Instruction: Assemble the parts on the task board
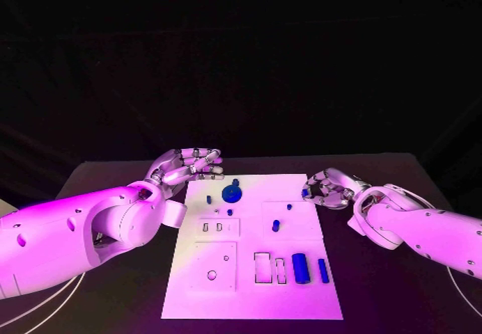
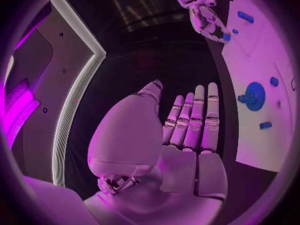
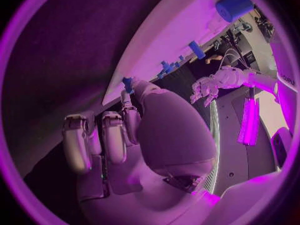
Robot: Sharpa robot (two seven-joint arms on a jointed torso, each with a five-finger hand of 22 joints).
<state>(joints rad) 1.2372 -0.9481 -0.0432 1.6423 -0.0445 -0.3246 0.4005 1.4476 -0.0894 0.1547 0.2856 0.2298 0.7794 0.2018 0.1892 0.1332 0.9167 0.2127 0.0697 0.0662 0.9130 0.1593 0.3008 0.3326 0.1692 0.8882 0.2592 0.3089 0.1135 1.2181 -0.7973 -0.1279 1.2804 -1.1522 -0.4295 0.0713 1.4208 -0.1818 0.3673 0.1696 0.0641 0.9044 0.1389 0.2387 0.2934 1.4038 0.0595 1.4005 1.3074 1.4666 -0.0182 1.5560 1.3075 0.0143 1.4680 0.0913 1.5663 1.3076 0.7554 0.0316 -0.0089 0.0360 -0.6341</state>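
Right hand at the task board's right edge, pinching a small blue part; likely mid-carry, next needing alignment over its seat. Left hand empty, fingers apart, at far left corner.

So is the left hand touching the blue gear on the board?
Apart. The left wrist view shows a dark gap between the left hand and the task board carrying the blue gear.
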